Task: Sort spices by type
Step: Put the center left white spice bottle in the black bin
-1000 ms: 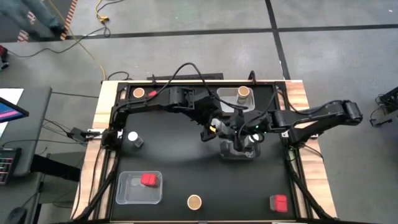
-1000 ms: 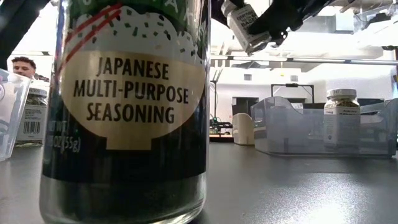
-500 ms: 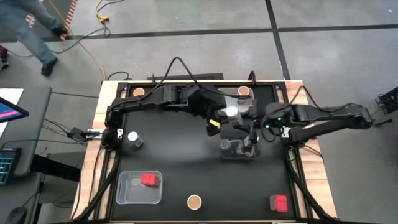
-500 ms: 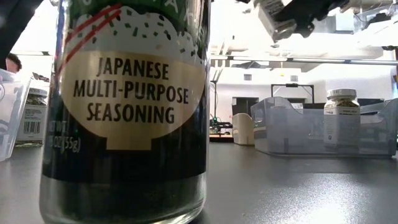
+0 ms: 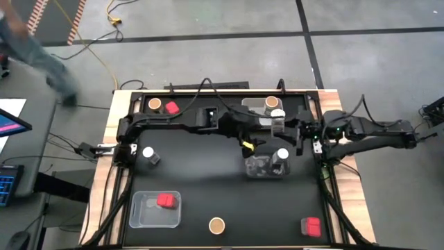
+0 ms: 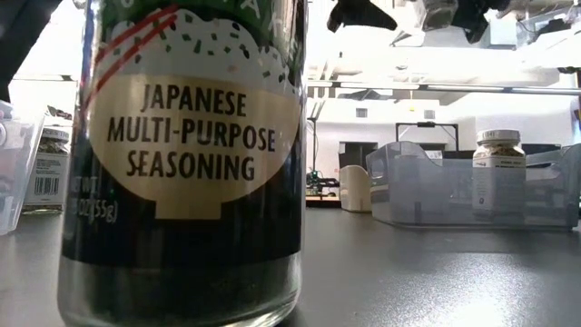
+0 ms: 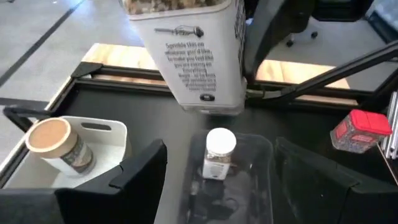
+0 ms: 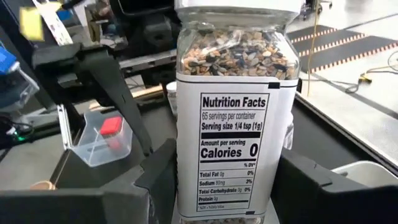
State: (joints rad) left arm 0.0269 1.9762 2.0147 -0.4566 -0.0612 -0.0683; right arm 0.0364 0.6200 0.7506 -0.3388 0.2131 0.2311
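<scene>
My right gripper [image 8: 233, 186] is shut on a white-lidded spice jar [image 5: 277, 114] with a squarish glass body, held high over the table's far middle. My left gripper [image 7: 217, 180] stands open just left of it, nothing between its fingers, above a clear tray [image 5: 258, 167]. In that tray a white-lidded jar [image 7: 217, 152] stands on its base. A cork-topped jar [image 7: 57, 144] stands in the white tray [image 7: 115, 134]. Other spices stand on the table: a red box [image 5: 171, 107], a cork-topped jar [image 5: 155, 104] and a white-lidded jar [image 5: 148, 153]. My right gripper pinches the jar's lower body [image 8: 186, 186] between its two fingers, one on each of two opposite sides. The fingers come about level from the table's right. The jar stands upright in the hold, lid up, lifted clear of the table.
A clear tray [image 5: 142, 215] at the near left holds a red box [image 5: 165, 201]. A cork-topped jar [image 5: 216, 224] stands at the near edge and fills the low view's left [image 6: 182, 163]. A red box [image 5: 310, 226] sits near right. A person walks beyond the far left.
My right gripper has drawn back toward the table's right edge and risen, carrying the jar, which has turned from tilted to upright and left the top of the low view. My left gripper has turned and now points down at a slant.
</scene>
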